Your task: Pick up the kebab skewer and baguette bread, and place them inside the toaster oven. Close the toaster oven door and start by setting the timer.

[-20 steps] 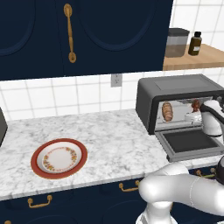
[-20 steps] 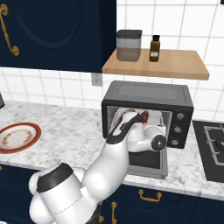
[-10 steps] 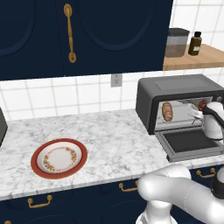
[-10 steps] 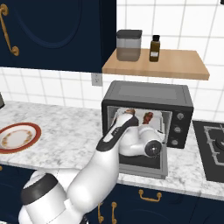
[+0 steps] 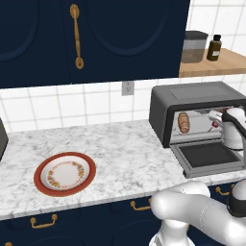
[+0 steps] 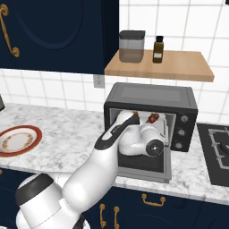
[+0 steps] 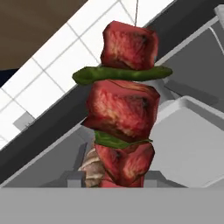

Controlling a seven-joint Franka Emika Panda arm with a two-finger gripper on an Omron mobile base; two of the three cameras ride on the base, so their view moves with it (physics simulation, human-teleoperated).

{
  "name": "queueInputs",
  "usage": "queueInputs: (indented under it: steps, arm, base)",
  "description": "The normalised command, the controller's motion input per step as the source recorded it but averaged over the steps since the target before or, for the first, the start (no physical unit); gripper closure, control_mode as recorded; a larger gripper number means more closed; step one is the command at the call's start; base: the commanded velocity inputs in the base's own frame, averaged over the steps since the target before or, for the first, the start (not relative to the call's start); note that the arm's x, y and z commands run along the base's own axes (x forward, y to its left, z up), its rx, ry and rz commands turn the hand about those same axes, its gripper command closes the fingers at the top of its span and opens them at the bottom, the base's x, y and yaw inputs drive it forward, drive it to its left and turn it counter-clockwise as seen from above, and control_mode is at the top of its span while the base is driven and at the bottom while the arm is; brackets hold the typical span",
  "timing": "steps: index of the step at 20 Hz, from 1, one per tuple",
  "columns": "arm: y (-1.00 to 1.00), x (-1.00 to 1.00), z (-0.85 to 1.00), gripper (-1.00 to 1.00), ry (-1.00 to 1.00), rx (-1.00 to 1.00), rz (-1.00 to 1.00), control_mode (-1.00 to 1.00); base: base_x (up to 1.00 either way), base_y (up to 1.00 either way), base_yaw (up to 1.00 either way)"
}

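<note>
— Red-brown meat chunks, green slices between: where's the kebab skewer (image 7: pixel 124 109)?
— Gripped in the claw (image 7: pixel 114 178), at the toaster oven (image 5: pixel 192 103) mouth; baguette bread (image 5: pixel 184 123) lies inside, door (image 5: pixel 208 157) down. Marbled bench (image 5: pixel 120 158) carries a red-rimmed plate (image 5: pixel 65 174) left of the oven.

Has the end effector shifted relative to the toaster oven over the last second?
Yes. In the left base view the end effector, shut on the kebab skewer, has drifted left and slightly up across the toaster oven opening, toward the baguette bread.
</note>
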Motion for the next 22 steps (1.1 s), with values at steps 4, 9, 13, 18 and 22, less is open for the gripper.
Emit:
queueInputs:
  steps: [4,9,13,18,22]
  arm:
    - [0.0,-0.03,-0.03,1.0,0.0,0.25,-0.05,-1.0]
    - [0.0,0.16,-0.02,1.0,0.0,0.19,-0.03,-1.0]
    - [0.0,0.22,-0.19,1.0,0.0,0.12,0.0,-1.0]
    - [0.0,0.05,-0.31,1.0,0.0,0.13,0.0,-1.0]
    - [0.0,0.19,-0.01,1.0,-0.01,0.13,0.0,-1.0]
  base:
    - [0.0,0.0,0.0]
    - [0.0,0.0,0.0]
    - [0.0,0.0,0.0]
    - [0.0,0.0,0.0]
    - [0.0,0.0,0.0]
